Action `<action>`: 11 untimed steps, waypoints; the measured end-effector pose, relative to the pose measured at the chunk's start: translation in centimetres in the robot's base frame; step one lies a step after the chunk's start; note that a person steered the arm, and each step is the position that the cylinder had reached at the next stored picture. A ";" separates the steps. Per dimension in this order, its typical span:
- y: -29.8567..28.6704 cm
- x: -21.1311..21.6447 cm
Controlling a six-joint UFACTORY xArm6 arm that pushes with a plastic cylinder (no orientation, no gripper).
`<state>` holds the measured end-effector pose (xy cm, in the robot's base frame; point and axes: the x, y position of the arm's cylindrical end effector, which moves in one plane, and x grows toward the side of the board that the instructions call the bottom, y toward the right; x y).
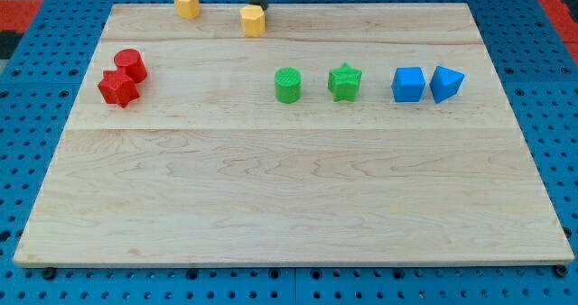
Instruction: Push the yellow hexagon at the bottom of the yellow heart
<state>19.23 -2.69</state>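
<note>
While my tip stood at the far edge of the worktop, just behind the yellow hexagon, the yellow heart lay to the hexagon's left, a little farther back. No pincer existed here, only the rod.

heart left of hexagon | my tip just above hexagon, view's top
</note>
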 end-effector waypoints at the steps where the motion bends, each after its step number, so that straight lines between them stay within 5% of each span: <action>1: 2.8 2.0; 2: 0.9 3.8; 4: -4.1 0.1; 7: -8.1 5.9; 9: -8.9 -0.1; 11: -11.8 5.0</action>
